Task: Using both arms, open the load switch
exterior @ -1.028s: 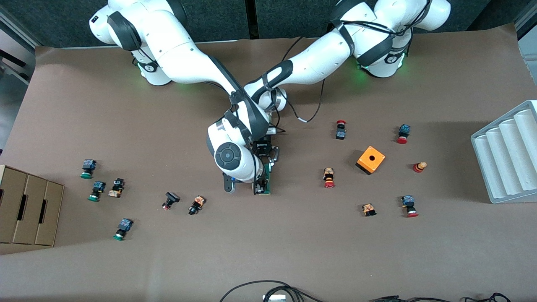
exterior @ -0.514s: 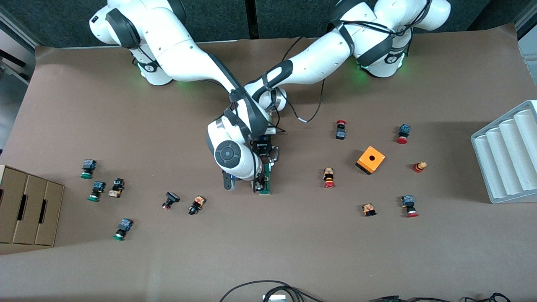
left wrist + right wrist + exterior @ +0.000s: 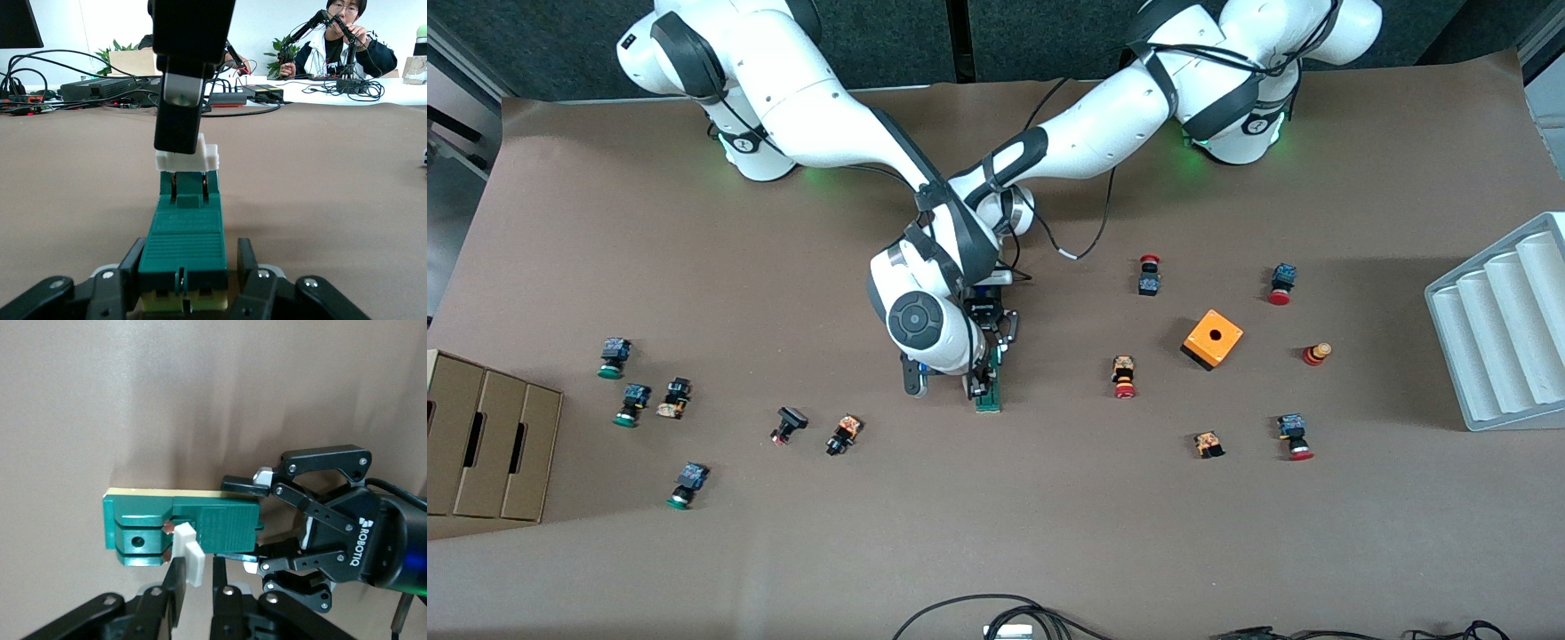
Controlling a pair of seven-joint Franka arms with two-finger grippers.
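Currently I find both grips made: left gripper [image 3: 183,293] clamped on the switch [image 3: 989,388] body mid-table, right gripper [image 3: 197,577] pinched on its white tab [image 3: 189,553]. Tab looks partly raised; I judge opening unfinished.

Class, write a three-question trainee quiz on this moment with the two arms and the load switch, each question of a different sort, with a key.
1. True or false: the left gripper clamps the load switch body.
2. The right gripper pinches: A) the white tab B) the orange cube C) a push button
3. Fill in: the switch lies on the brown ___.

Key: 1 true; 2 A; 3 table.
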